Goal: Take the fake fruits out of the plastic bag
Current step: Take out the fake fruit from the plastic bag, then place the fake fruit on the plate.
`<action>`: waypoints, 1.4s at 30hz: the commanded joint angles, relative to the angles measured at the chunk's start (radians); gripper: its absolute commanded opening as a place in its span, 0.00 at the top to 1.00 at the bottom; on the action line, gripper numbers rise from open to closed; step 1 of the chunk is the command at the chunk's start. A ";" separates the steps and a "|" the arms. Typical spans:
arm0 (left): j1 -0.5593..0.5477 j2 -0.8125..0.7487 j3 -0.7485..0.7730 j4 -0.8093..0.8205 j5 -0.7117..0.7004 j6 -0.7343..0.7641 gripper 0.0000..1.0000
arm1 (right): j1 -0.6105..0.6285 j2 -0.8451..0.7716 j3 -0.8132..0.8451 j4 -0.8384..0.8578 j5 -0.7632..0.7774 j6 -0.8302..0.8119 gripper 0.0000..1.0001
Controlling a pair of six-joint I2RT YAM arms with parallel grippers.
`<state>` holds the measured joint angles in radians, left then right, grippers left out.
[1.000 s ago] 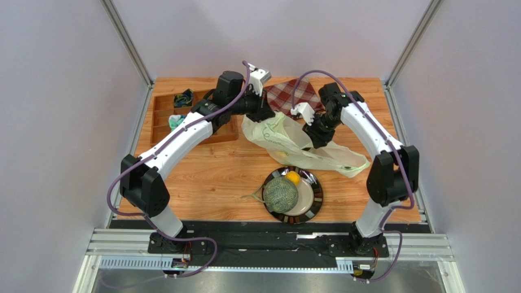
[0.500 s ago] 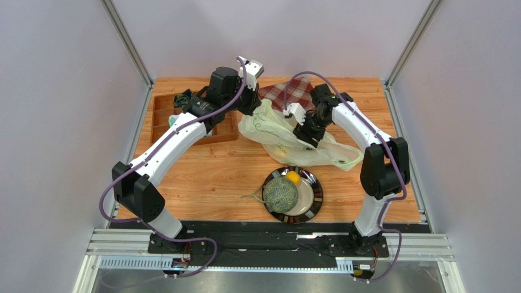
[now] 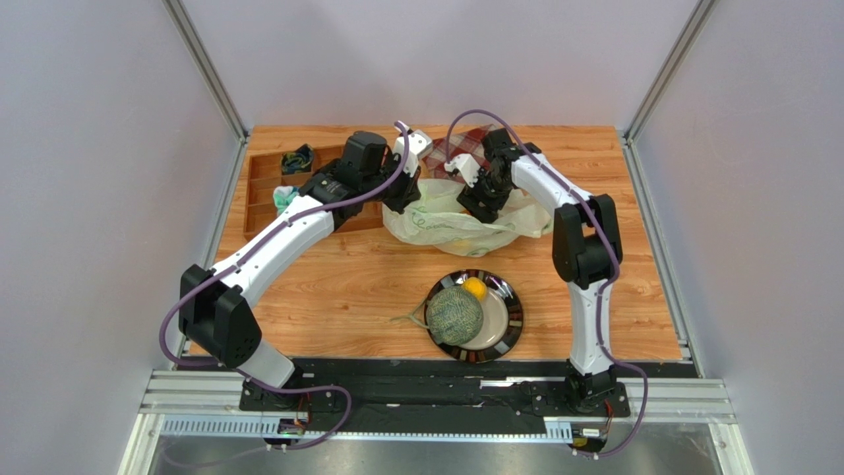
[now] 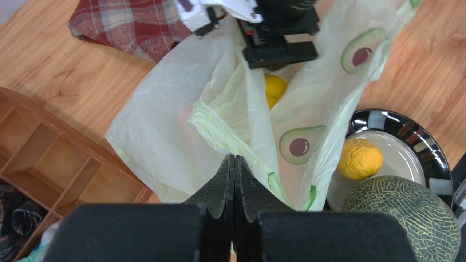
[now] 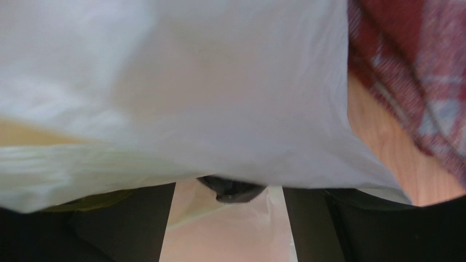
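Wooden worktop (image 3: 337,277) walled in grey. The plastic bag (image 3: 436,213) is lying at upper centre of the overhead frame. The left pincer (image 4: 234,177) is pinching a fold of the bag's rim, its fingers fully closed. The right pincer (image 4: 280,54) is hanging in the bag's mouth, fingers apart, gripping nothing visible. A yellow fruit (image 4: 275,90) is sitting inside, immediately below the right pincer in the left wrist frame, so the right arm is nearer. The melon (image 3: 454,314) and citrus (image 3: 475,288) are resting on the plate (image 3: 510,332).
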<state>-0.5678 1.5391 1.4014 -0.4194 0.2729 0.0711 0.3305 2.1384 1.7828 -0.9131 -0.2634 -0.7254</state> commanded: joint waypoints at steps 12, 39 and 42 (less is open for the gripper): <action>-0.010 0.007 -0.013 0.040 -0.017 0.036 1.00 | -0.028 -0.213 -0.008 0.057 -0.117 0.090 0.59; -0.010 -0.085 -0.074 0.122 0.015 -0.008 1.00 | 0.142 -0.746 -0.706 -0.097 -0.194 0.055 0.49; -0.010 -0.102 -0.082 0.110 0.012 0.001 1.00 | 0.142 -0.632 -0.698 -0.050 -0.122 0.104 0.36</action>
<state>-0.5747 1.4990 1.3258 -0.3305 0.2646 0.0685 0.4706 1.3937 1.0824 -1.0992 -0.4530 -0.6884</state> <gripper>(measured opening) 0.007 0.589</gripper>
